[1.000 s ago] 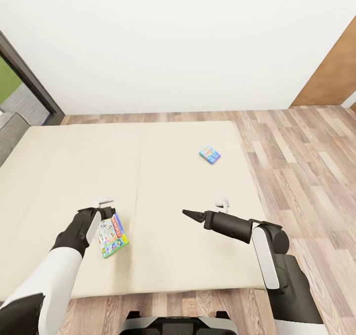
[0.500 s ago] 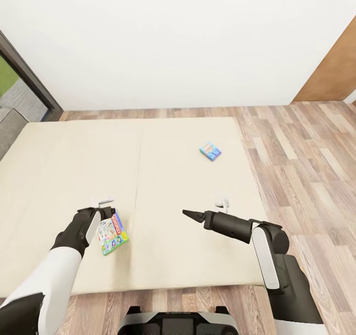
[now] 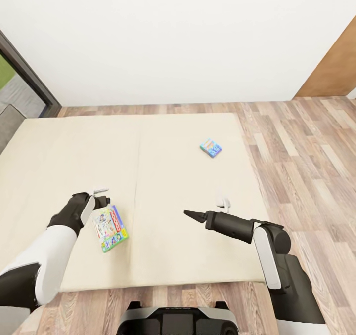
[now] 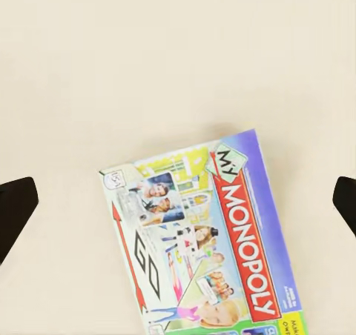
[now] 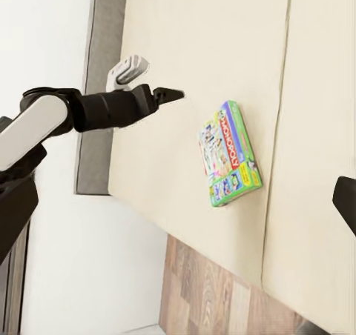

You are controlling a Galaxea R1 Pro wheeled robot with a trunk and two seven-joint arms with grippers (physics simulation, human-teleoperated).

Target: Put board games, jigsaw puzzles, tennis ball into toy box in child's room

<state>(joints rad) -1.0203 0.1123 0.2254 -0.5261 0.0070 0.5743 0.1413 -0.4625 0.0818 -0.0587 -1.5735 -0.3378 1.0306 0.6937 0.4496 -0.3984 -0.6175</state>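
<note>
Lying just right of the wide-open left gripper (image 3: 102, 196), long axis toward the lower frame: board game (image 3: 111, 228).

We see a plain white wall (image 3: 173, 38) ahead, with a wood-plank floor (image 3: 306, 167) running along its foot and to our right. A dark window frame (image 3: 27, 75) stands at far left, a brown wooden panel (image 3: 333, 68) at far right.

Monopoly box (image 3: 111, 228) and blue box (image 3: 210, 147) lie flat on mattress (image 3: 163, 187).
</note>
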